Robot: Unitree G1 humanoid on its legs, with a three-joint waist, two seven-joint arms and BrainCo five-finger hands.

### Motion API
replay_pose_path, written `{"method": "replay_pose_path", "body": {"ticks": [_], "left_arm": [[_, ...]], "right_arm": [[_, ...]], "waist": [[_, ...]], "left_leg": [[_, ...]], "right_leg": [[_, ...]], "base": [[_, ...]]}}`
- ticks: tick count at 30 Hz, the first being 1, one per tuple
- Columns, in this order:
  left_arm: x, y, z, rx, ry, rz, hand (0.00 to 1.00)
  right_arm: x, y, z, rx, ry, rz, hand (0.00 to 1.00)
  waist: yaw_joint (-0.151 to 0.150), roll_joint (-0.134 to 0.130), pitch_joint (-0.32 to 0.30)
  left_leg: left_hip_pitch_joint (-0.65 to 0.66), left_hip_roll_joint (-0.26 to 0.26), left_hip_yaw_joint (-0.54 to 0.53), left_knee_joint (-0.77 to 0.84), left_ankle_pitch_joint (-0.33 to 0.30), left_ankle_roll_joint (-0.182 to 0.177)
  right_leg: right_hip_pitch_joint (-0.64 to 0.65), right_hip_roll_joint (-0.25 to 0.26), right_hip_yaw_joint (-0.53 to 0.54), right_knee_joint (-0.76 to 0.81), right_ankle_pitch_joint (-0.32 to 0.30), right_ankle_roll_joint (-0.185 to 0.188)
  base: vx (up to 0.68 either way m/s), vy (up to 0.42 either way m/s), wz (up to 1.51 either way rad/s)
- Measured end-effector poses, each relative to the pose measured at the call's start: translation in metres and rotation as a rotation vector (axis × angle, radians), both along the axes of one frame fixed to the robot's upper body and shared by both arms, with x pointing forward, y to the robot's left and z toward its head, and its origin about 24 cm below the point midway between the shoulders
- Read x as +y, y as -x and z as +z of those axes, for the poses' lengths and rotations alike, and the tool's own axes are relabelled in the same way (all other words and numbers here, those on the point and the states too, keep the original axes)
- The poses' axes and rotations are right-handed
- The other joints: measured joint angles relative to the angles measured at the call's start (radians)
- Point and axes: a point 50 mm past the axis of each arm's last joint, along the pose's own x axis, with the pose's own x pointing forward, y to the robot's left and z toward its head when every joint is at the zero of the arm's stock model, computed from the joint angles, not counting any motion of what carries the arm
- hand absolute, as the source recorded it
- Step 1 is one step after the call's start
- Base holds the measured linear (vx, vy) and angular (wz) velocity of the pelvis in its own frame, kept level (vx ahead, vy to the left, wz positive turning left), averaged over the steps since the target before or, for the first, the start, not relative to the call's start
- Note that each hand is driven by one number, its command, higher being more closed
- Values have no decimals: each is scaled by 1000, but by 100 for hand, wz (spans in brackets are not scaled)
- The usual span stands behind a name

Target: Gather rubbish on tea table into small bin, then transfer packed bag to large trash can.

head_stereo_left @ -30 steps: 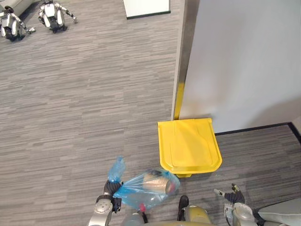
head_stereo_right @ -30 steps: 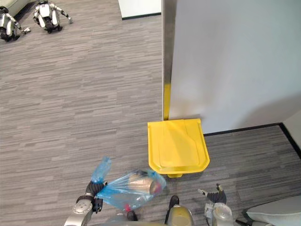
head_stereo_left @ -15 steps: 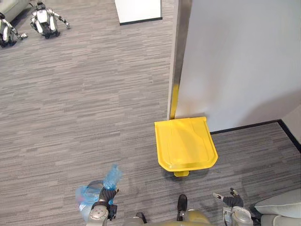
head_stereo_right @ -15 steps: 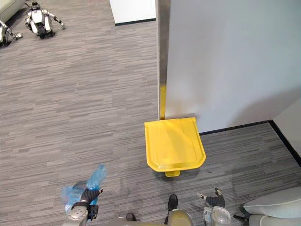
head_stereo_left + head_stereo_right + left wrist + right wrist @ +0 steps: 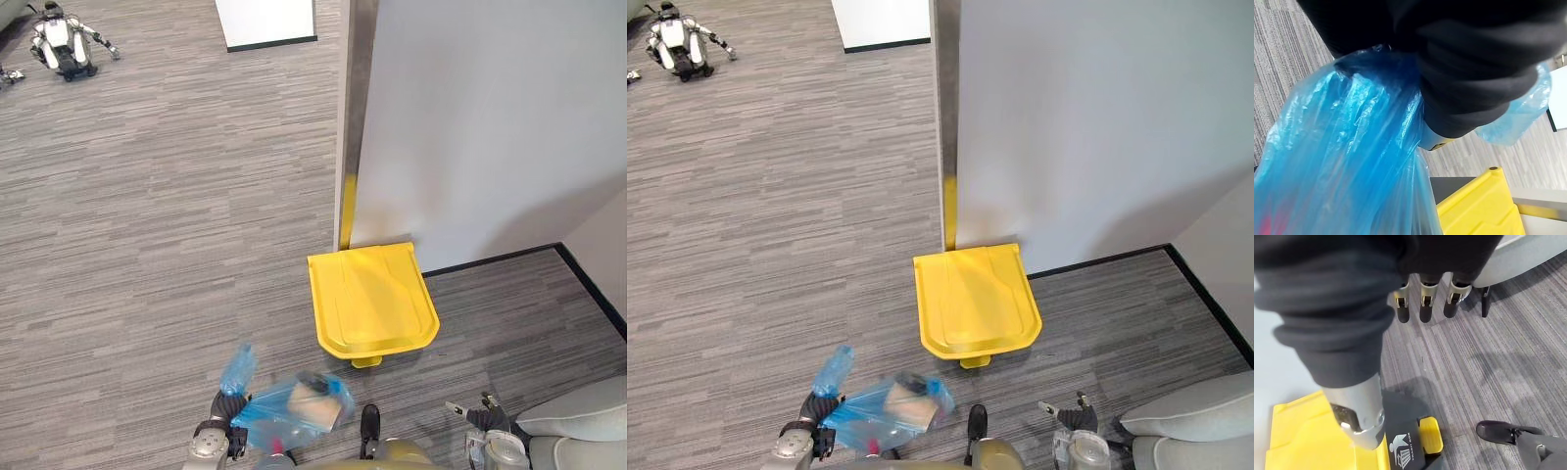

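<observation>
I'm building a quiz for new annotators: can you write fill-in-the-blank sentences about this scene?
1. The left robot hand grips a ___ plastic bag of rubbish.
2. The trash can against the wall has a closed lid coloured ___.
3. The right robot hand holds ___.
Missing words: blue; yellow; nothing.
</observation>
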Motion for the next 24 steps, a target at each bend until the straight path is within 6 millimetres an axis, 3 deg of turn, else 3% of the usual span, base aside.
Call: {"method": "replay_pose_path", "body": {"ticks": [9, 13, 16, 17, 21, 22, 24], "left_arm": [[2, -4, 2, -11, -6, 5, 100], [7, 0, 1, -4, -23, 20, 100], [11, -7, 6, -29, -41, 19, 100], [11, -13, 9, -48, -44, 14, 100], [18, -24, 16, -80, -71, 0, 100], [10, -31, 18, -98, -52, -4, 100], [-1, -45, 24, -141, -37, -49, 100]], "right_arm": [[4, -19, 5, -31, 11, 51, 0], [5, -25, 7, -39, 19, 77, 0], [7, -36, 11, -63, 22, 97, 0], [9, -36, 11, -59, 17, 97, 0], [20, -52, 21, -128, 24, 145, 0], [15, -60, 29, -166, 50, 144, 0], [13, -63, 34, -201, 58, 116, 0]], "waist": [[7, 1, 1], [7, -6, 7], [0, -4, 64], [1, -5, 82], [7, -46, 125], [16, -18, 140], [20, -12, 142]], "left_leg": [[-20, 2, 44, 54, -46, 10], [-21, -8, 63, 137, -107, 27], [16, -26, 64, 170, -154, 69], [14, -20, 65, 222, -187, 78], [-11, -13, 64, 405, -305, 70], [-23, 14, 49, 445, -336, 59], [-30, 23, 28, 440, -340, 60]], "right_leg": [[-56, 4, 58, 65, -21, 8], [-180, -37, 91, 345, -147, 26], [-301, -107, 67, 637, -185, 147], [-346, -116, 62, 635, -204, 151], [-359, -142, -13, 409, -169, 108], [-351, -132, -33, 408, -156, 90], [-357, -127, -39, 434, -156, 91]], "base": [[-2, 24, -18], [-53, 76, -24], [-97, 73, -9], [-108, 45, -6], [-49, -51, 5], [94, -97, 4], [163, -88, 29]]}}
